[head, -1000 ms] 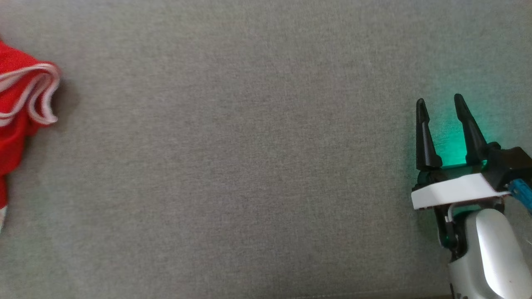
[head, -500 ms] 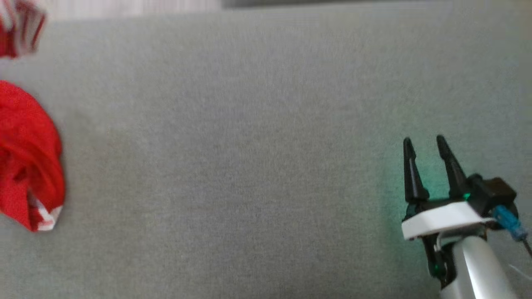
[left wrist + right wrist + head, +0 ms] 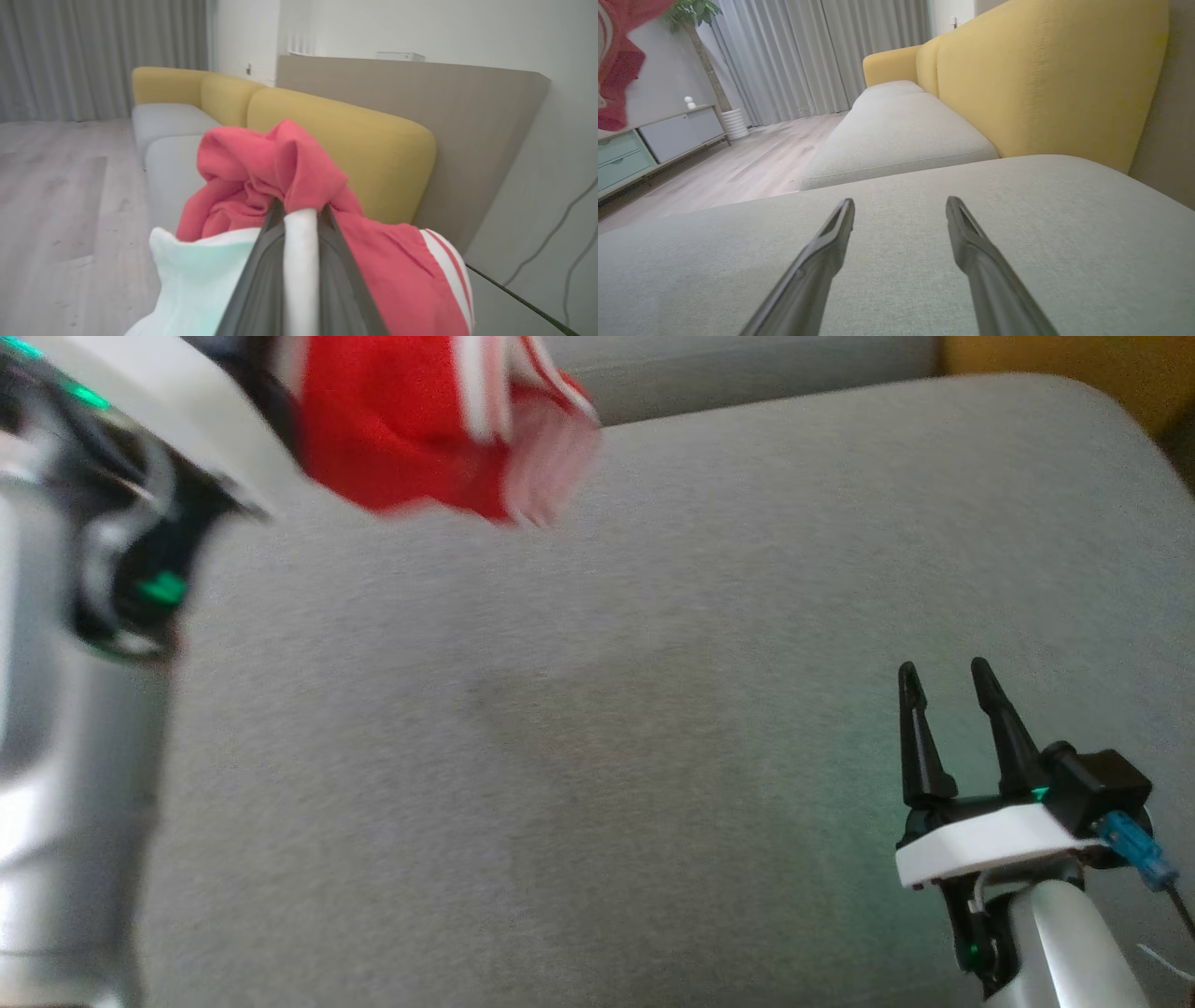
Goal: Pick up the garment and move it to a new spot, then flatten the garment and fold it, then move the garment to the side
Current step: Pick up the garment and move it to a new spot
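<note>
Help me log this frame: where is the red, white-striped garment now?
In the head view the red, white-striped fabric garment hangs at upper left, clamped in the left hand, over the far edge of the grey fabric sofa cushion.

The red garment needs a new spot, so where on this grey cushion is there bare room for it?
The grey cushion is bare across its middle, between the left forearm and the right pincer, back to its rear edge. Crowded: the upper left, where the left pincer holds the red garment, and the lower right around the right pincer.
</note>
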Motion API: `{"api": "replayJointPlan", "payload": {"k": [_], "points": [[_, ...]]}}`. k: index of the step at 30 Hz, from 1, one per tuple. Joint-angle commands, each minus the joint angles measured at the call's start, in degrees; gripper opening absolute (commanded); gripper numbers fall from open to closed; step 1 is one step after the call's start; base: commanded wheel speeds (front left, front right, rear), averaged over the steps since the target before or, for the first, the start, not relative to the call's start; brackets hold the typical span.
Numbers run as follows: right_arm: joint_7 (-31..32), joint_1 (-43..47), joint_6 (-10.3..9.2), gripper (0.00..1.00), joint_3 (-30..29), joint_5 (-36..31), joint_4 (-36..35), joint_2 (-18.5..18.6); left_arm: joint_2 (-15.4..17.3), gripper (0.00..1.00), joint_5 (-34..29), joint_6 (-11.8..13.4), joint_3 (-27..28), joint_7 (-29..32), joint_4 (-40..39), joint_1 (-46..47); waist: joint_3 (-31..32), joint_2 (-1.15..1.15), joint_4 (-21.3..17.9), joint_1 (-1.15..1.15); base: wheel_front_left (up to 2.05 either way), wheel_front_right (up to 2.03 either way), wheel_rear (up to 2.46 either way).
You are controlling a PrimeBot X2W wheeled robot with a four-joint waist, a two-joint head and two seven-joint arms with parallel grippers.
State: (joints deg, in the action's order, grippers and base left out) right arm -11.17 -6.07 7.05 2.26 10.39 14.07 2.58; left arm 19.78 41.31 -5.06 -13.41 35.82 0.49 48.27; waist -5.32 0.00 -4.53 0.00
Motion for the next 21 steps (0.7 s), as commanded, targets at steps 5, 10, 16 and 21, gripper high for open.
{"api": "replayJointPlan", "payload": {"k": [5, 10, 16, 21], "points": [[-0.4, -1.4, 0.44, 1.0, 2.5, 1.2, -2.0, 0.3, -3.0, 0.0, 1.1, 0.7, -2.1, -1.6, 1.2, -6.3, -2.7, 0.0, -8.5, 0.0, 0.0, 0.0, 0.0], [-1.1, -2.0, 0.44, 1.0, 3.7, 2.2, -1.5, 0.3, -5.8, 0.0, -0.1, 0.8, -3.4, -8.1, 9.1, -12.4, -4.4, 0.0, -12.0, 0.0, 0.0, 0.0, 0.0], [-1.4, -1.9, 0.44, 1.0, 3.6, 2.1, -0.6, 0.3, -10.5, 0.35, -4.0, 2.1, -5.7, -18.1, 21.8, -15.2, -4.1, 0.0, -12.2, 0.0, 0.0, 0.0, 0.0], [-1.2, -1.5, 0.44, 1.0, 3.3, 1.7, -0.6, 0.3, -11.7, 1.0, -8.1, 3.0, -7.7, -24.9, 26.1, -15.4, -2.3, 0.0, -10.4, 0.0, 0.0, 0.0, 0.0]]}}
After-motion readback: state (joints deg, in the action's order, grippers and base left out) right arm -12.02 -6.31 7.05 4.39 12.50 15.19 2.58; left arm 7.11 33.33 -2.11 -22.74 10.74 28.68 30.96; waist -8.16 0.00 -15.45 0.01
